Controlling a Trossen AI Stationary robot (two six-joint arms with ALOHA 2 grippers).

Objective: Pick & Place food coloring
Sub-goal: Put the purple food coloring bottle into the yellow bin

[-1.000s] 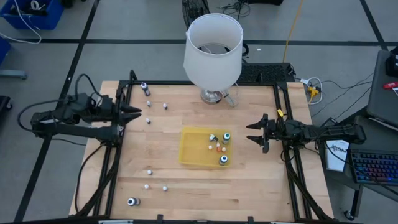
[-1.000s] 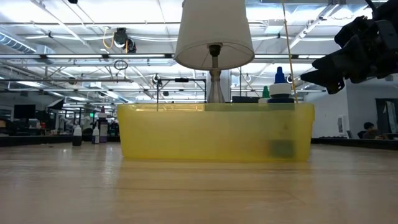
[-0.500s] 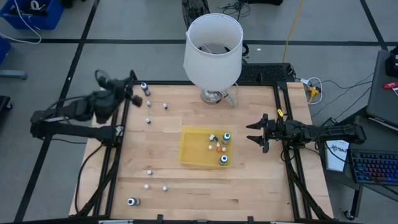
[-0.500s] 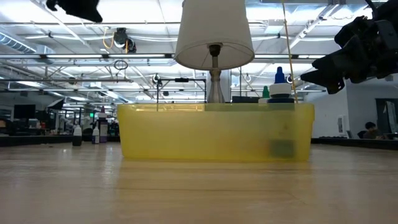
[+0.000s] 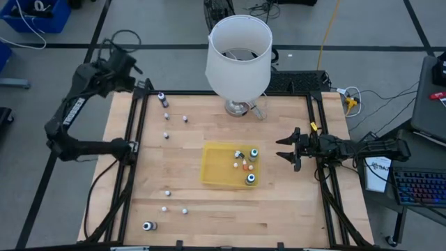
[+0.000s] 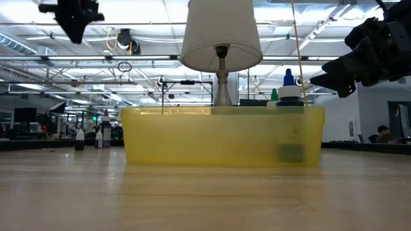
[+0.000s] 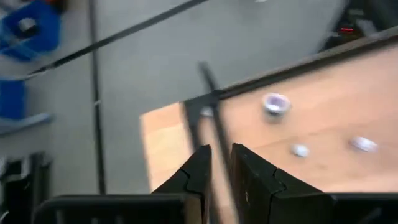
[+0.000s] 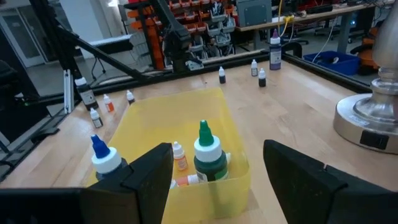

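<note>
the left pincer (image 5: 129, 61) hangs clenched and empty above the far left corner of the pale wooden desk (image 5: 209, 202). the right pincer (image 5: 283, 149) waits released just beside the flat yellow plastic tray (image 5: 212, 167), which holds several tiny food coloring bottles (image 5: 245, 164). more small bottles (image 5: 166, 118) stand scattered along the desk's left side, near a white-shaded lamp (image 5: 238, 49).

left arm raised at far corner, right arm low and level

left gripper (image 5: 129, 64) shut, fingers nearly touching, lifted high over the table's far left corner, arm folded back at the elbow. right gripper (image 5: 282, 150) open, jaws spread wide, arm stretched flat in from the right edge, pointing inward.
</note>
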